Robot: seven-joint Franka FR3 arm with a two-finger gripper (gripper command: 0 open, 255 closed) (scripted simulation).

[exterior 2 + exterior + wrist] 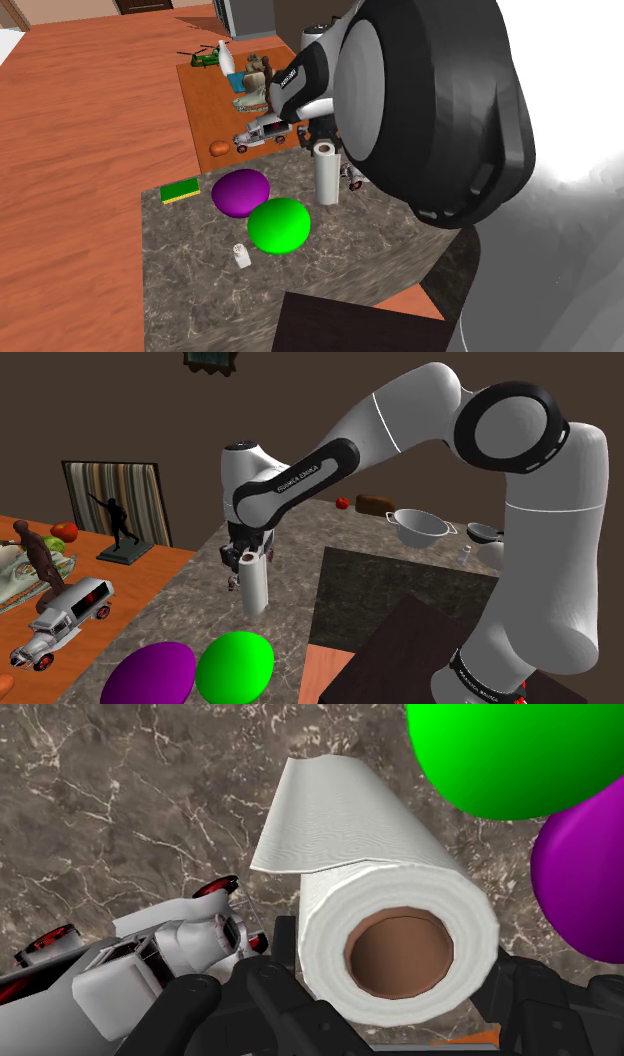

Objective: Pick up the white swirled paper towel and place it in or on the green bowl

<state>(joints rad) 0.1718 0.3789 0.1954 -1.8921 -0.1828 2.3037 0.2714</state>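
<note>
Shoulder view: the gripper (247, 559) is closed around the top of the white paper towel roll (253, 590), which hangs upright just beyond the green bowl (234, 667).

Second exterior view: the roll is right of the green bowl and the purple bowl (240, 192), touching neither.

Wrist view: the black fingers (284, 944) clasp the roll's sides over the marble counter (130, 804).

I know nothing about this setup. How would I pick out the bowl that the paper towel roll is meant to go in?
Find the grey marble counter, then the upright white paper towel roll over it. Two smooth, rounded bowls sit side by side close to the roll. The one you want is the bright green bowl, not the purple bowl beside it.
</note>
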